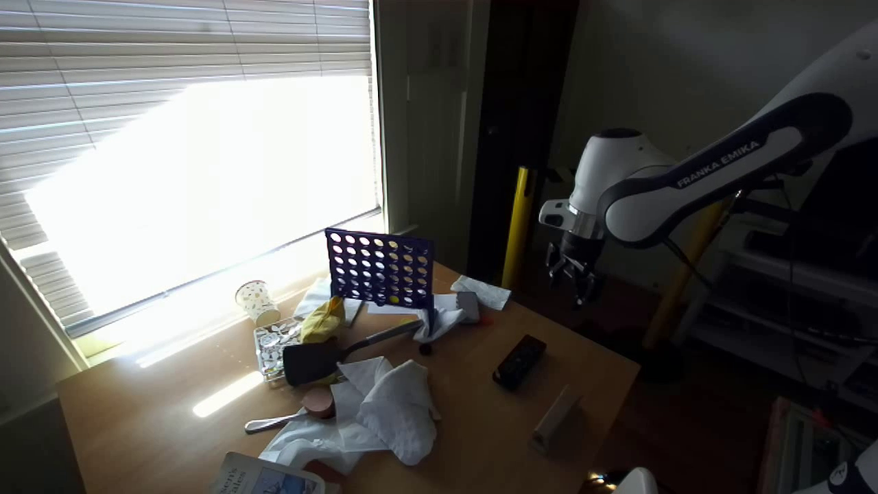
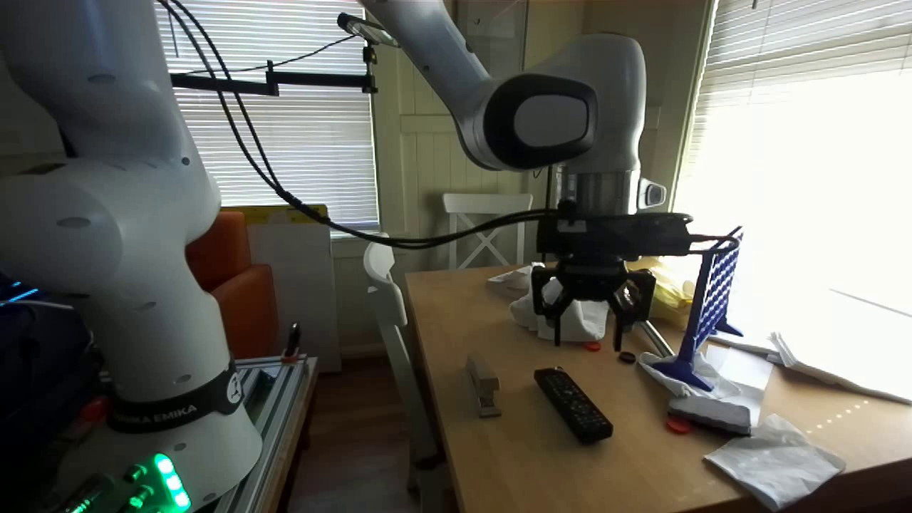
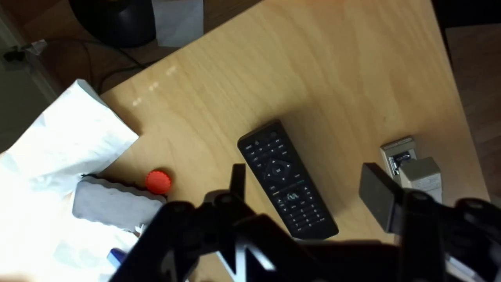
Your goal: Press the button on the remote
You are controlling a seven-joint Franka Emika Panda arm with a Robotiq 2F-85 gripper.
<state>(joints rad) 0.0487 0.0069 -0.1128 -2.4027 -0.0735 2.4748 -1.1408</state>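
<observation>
The remote is a long black slab with rows of small buttons and a round OK button. It lies flat on the wooden table, buttons up, in both exterior views (image 1: 520, 361) (image 2: 573, 405) and in the wrist view (image 3: 287, 180). My gripper is open and empty, held well above the table, in both exterior views (image 1: 566, 288) (image 2: 588, 344). In the wrist view the fingers (image 3: 307, 186) stand wide apart, and the remote shows below and between them. No finger touches the remote. The remote's buttons are all in sight in the wrist view.
A beige stapler (image 2: 483, 385) stands beside the remote near the table edge. A blue grid rack (image 1: 381, 267), a grey block (image 3: 115, 203), a red disc (image 3: 158, 182) and white cloths (image 1: 398, 412) lie on the other side. A black spatula (image 1: 312, 363) lies further off.
</observation>
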